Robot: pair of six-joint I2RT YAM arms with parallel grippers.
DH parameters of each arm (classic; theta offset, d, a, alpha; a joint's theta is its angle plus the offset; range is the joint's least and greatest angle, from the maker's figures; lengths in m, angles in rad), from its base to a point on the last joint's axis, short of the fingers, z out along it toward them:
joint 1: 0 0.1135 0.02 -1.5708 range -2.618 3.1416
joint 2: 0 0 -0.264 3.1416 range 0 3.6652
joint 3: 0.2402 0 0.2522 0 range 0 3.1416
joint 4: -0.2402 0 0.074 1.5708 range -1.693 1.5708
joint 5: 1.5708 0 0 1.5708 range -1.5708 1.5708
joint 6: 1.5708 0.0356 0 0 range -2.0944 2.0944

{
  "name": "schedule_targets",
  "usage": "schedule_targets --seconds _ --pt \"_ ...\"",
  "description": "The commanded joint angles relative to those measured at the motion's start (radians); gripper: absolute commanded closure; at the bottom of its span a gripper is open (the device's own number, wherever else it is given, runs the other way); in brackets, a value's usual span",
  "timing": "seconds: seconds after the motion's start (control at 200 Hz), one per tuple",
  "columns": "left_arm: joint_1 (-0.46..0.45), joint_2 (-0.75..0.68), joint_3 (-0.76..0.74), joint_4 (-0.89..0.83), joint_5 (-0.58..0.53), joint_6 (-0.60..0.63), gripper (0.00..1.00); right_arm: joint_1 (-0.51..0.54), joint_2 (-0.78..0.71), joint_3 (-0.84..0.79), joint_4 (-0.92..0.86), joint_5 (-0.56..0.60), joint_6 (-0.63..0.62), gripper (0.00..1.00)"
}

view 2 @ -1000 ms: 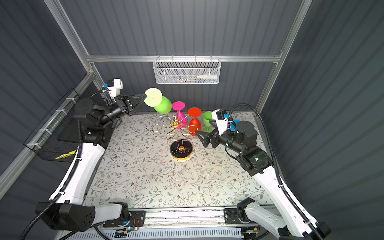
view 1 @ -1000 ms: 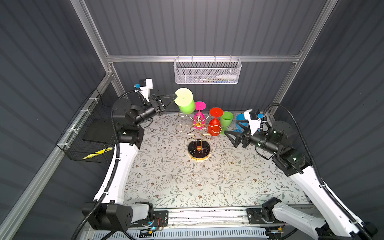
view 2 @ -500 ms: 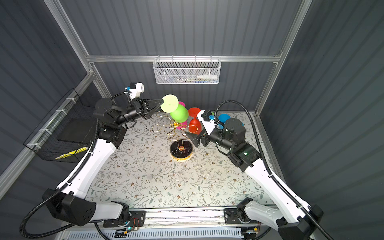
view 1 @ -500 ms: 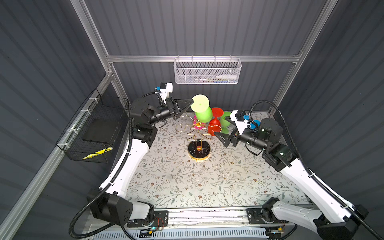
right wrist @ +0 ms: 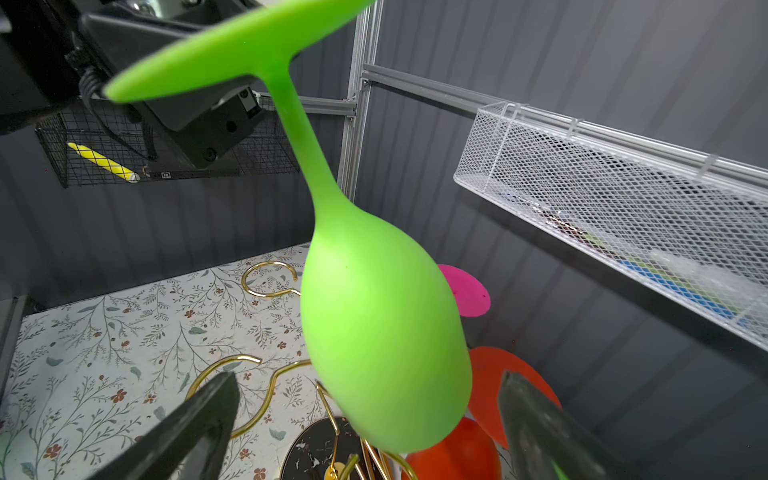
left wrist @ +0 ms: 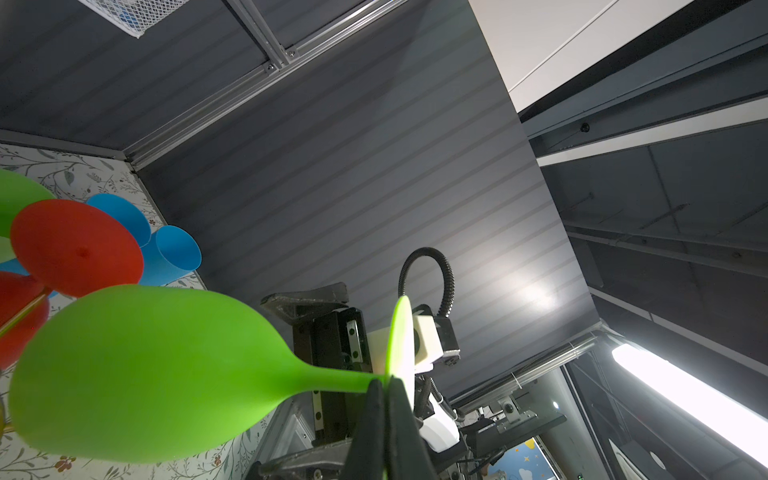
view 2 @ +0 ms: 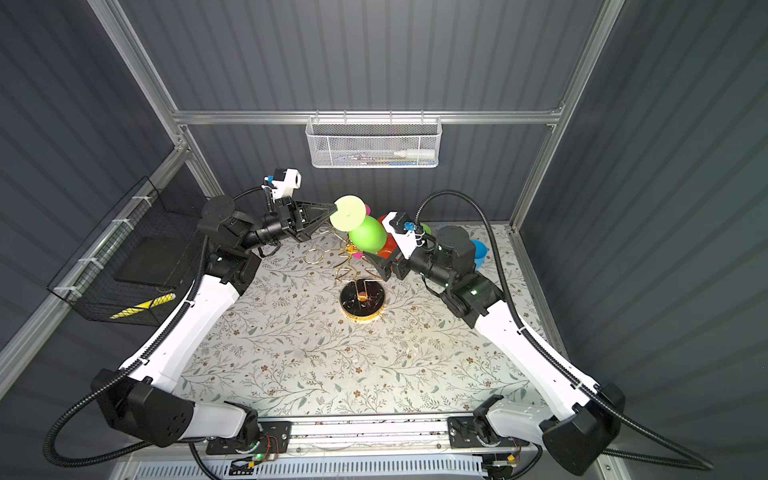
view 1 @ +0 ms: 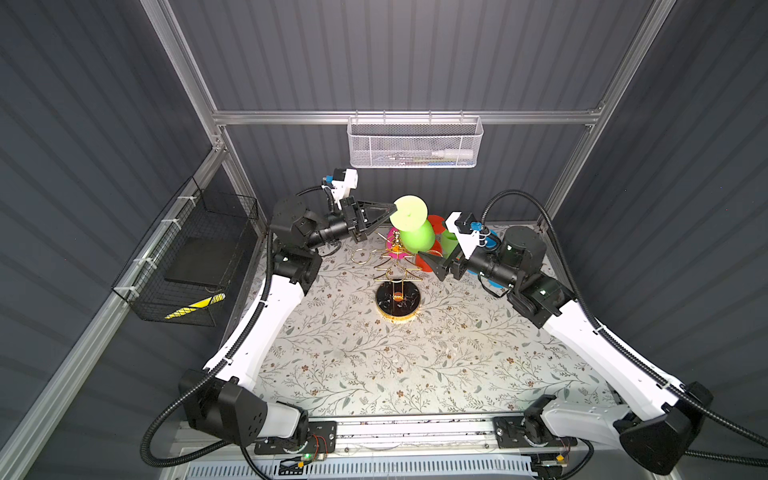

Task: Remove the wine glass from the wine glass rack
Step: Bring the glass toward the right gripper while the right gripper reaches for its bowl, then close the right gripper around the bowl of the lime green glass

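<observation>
The left end effector (view 1: 392, 208) is clamped tight on the flat foot of the green wine glass (view 1: 417, 237), with its 2 fingers (left wrist: 376, 415) pressed together on the foot's edge right beside the stem. The glass hangs foot up and bowl down, tilted, raised over the top of the gold wire rack (view 1: 398, 306). The rack stands on its round black base near the middle of the flowered bench (view 1: 374, 365). In the right wrist view the mouth of the bowl sits just above the rack's upper wires; whether it touches them cannot be told. The right end effector (right wrist: 368, 378) is spread fully wide and holds nothing, and its 2 fingers stand on either side of the lower bowl, apart from it. In both top views it sits just beside the bowl on the right. A red glass (left wrist: 77, 247) and a pink glass (right wrist: 465, 291) show foot up just behind the green one, and a blue cup (left wrist: 170, 253) shows beyond them
</observation>
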Motion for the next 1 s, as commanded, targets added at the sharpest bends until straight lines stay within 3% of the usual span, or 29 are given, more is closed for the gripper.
schedule_targets --seconds 0.0,0.77,0.99 --pt "-0.008 -0.012 0.038 0.044 0.034 -0.019 1.0 0.002 0.024 0.042 0.044 -0.012 -0.023 0.01" --pt "-0.017 -0.014 0.013 0.155 0.047 -0.103 1.0 0.002 0.169 0.12 0.074 -0.077 0.015 0.01" --pt "-0.017 -0.01 0.004 0.167 0.047 -0.108 1.0 0.001 0.15 0.095 0.075 -0.062 0.023 0.11"
